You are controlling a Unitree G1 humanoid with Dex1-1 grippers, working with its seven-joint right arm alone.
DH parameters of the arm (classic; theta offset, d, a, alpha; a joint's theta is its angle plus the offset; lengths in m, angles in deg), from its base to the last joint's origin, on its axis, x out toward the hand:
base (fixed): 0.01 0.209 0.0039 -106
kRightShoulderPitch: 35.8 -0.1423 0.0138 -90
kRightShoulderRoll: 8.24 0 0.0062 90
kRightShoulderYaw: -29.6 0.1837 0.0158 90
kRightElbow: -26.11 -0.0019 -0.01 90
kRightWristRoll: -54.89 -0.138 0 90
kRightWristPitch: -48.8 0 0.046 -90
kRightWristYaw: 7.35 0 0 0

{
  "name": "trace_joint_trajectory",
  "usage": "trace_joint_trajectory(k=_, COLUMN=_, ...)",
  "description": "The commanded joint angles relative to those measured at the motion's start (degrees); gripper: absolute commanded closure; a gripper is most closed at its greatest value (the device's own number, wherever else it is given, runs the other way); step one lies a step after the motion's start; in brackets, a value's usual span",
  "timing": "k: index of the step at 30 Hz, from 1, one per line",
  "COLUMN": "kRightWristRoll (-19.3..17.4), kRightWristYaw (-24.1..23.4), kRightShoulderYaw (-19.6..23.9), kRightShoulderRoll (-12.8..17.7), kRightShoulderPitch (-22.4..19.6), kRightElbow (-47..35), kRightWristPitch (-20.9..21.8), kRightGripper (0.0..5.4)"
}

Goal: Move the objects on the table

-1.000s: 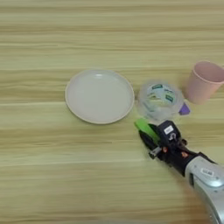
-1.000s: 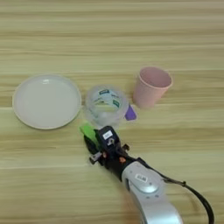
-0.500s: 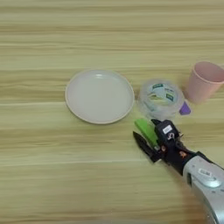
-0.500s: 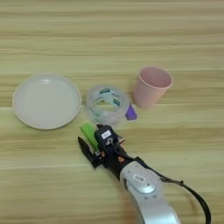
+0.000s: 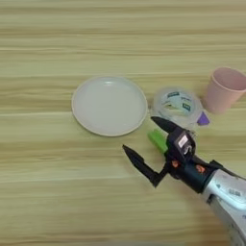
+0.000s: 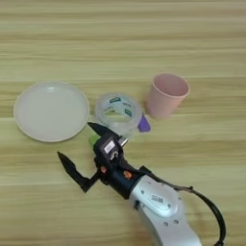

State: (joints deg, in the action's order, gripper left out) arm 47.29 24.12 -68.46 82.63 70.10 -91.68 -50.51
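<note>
The gripper (image 5: 146,141) is wide open, holding nothing. The green block (image 5: 157,140) lies on the tabletop (image 5: 57,192) by its far finger, in front of the clear tape (image 5: 178,106).

Both eye views are looking steeply down on the table (image 5: 57,38) from close overhead, sharing the plate (image 6: 50,111) and pink cup (image 5: 225,89).
</note>
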Motion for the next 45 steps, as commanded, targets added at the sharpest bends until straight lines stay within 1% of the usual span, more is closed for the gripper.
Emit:
trace_joint_trajectory(k=1, kRightWristRoll=1.9, kRightWristYaw=-6.3, kRightShoulderYaw=1.2, kRightShoulderRoll=-3.9, kRightShoulderPitch=-6.0, kRightElbow=0.1, kRightWristPitch=3.9, kRightGripper=0.04)
trace_joint_trajectory(k=4, kRightWristRoll=4.6, kRightWristYaw=-9.1, kRightShoulderYaw=1.5, kRightShoulderRoll=-4.8, kRightShoulderPitch=-6.8, kRightElbow=1.3, kRightWristPitch=6.1, kRightGripper=0.04)
trace_joint_trajectory(k=8, kRightWristRoll=6.3, kRightWristYaw=-11.0, kRightShoulderYaw=2.9, kRightShoulderRoll=-4.5, kRightShoulderPitch=-7.0, kRightElbow=1.6, kRightWristPitch=7.5, kRightGripper=0.04)
trace_joint_trajectory(k=16, kRightWristRoll=12.6, kRightWristYaw=-11.8, kRightShoulderYaw=5.5, kRightShoulderRoll=0.2, kRightShoulderPitch=-8.9, kRightElbow=2.9, kRightWristPitch=9.0, kRightGripper=0.04)
trace_joint_trajectory(k=20, kRightWristRoll=14.9, kRightWristYaw=-10.8, kRightShoulderYaw=6.1, kRightShoulderRoll=3.2, kRightShoulderPitch=-10.1, kRightElbow=4.4, kRightWristPitch=8.1, kRightGripper=0.04)
trace_joint_trajectory(k=22, kRightWristRoll=14.7, kRightWristYaw=-9.9, kRightShoulderYaw=6.2, kRightShoulderRoll=4.0, kRightShoulderPitch=-10.9, kRightElbow=5.4, kRightWristPitch=7.3, kRightGripper=0.04)
trace_joint_trajectory(k=27, kRightWristRoll=11.4, kRightWristYaw=-6.9, kRightShoulderYaw=6.9, kRightShoulderRoll=4.2, kRightShoulderPitch=-13.4, kRightElbow=9.3, kRightWristPitch=3.6, kRightGripper=0.04)
trace_joint_trajectory(k=30, kRightWristRoll=10.3, kRightWristYaw=-5.6, kRightShoulderYaw=7.2, kRightShoulderRoll=4.5, kRightShoulderPitch=-15.0, kRightElbow=11.5, kRightWristPitch=1.6, kRightGripper=0.04)
trace_joint_trajectory(k=35, kRightWristRoll=8.5, kRightWristYaw=-4.0, kRightShoulderYaw=8.3, kRightShoulderRoll=5.2, kRightShoulderPitch=-18.6, kRightElbow=13.8, kRightWristPitch=-5.1, kRightGripper=0.04)
trace_joint_trajectory(k=39, kRightWristRoll=8.6, kRightWristYaw=-3.5, kRightShoulderYaw=8.2, kRightShoulderRoll=5.5, kRightShoulderPitch=-19.7, kRightElbow=14.8, kRightWristPitch=-7.3, kRightGripper=0.04)
trace_joint_trajectory(k=45, kRightWristRoll=9.5, kRightWristYaw=-2.6, kRightShoulderYaw=6.9, kRightShoulderRoll=6.3, kRightShoulderPitch=-19.6, kRightElbow=14.9, kRightWristPitch=-8.9, kRightGripper=0.04)
